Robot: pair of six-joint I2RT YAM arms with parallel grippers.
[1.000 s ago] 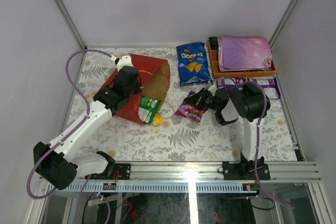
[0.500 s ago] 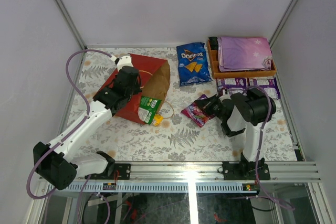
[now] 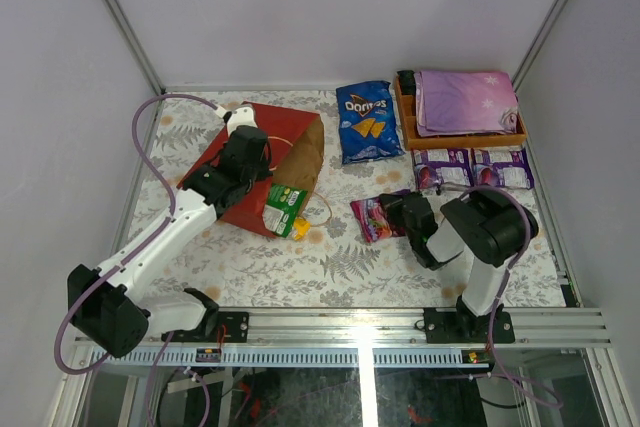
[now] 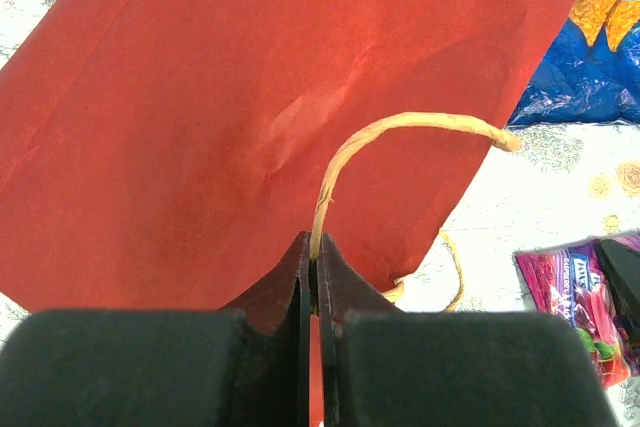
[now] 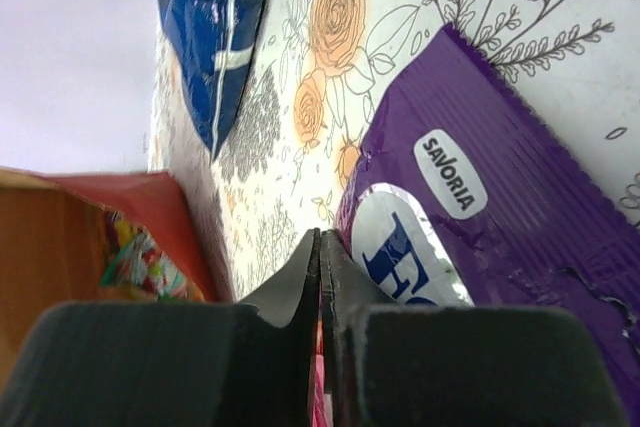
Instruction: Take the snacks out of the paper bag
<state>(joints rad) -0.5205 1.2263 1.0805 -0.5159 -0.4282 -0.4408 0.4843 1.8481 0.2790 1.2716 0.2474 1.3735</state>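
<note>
Nearest, the right fingers point(image 5: 325, 267) were closed on a pink packet's point(image 3: 371, 217) edge, clear of the red paper bag point(image 4: 200, 97); so thin a pinch could slip. Farther back, the left fingers point(image 4: 322, 262) clamped the bag's tan handle point(image 4: 400, 127); the bag lay sideways, a green packet point(image 3: 285, 202) at its mouth, and a hard pull might tear that handle

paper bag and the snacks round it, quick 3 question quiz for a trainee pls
1. True or false: the Doritos bag lies inside the paper bag.
2. The left claw is shut on: A) the bag's handle B) a green pack C) the cloth
3. How many purple packs lie on the table beside the orange tray?
Key: 1 false; 2 A; 3 two.
</note>
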